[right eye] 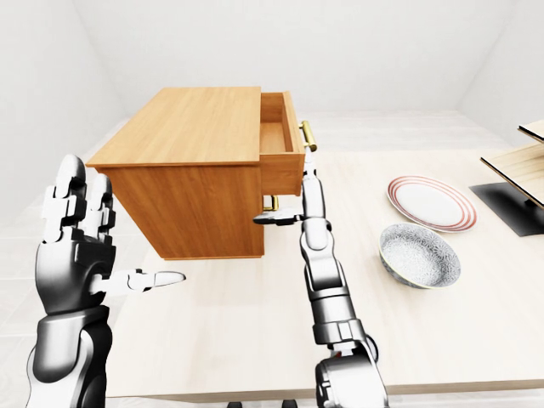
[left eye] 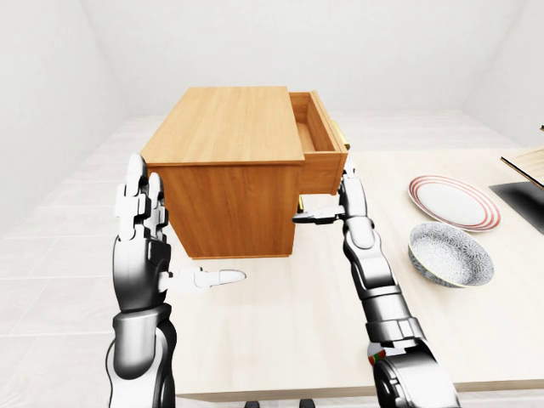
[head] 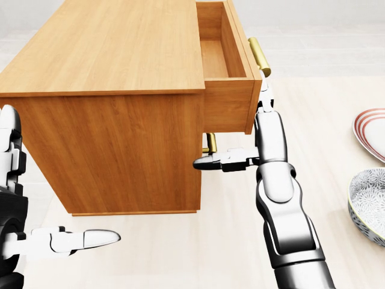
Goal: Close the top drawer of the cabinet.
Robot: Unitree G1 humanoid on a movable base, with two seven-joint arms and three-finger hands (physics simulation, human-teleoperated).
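Observation:
A wooden cabinet (left eye: 225, 127) stands on the pale table (left eye: 289, 340). Its top drawer (head: 224, 60) is pulled out to the right and looks empty, with a brass handle (head: 259, 56) on its front panel. A second brass handle (head: 211, 142) shows below it. My right hand (head: 252, 141) is open. Its fingers (head: 264, 99) reach up along the drawer's front panel, just below the handle, and its thumb (head: 210, 161) points left under the drawer. My left hand (left eye: 153, 238) is open and empty, raised to the left of the cabinet and apart from it.
A red-rimmed plate (left eye: 454, 202) and a speckled bowl (left eye: 450, 253) lie on the table to the right of my right arm. A dark slab (left eye: 525, 200) and a wooden shelf (left eye: 529, 161) show at the right edge. The table's near edge (left eye: 280, 393) runs along the bottom.

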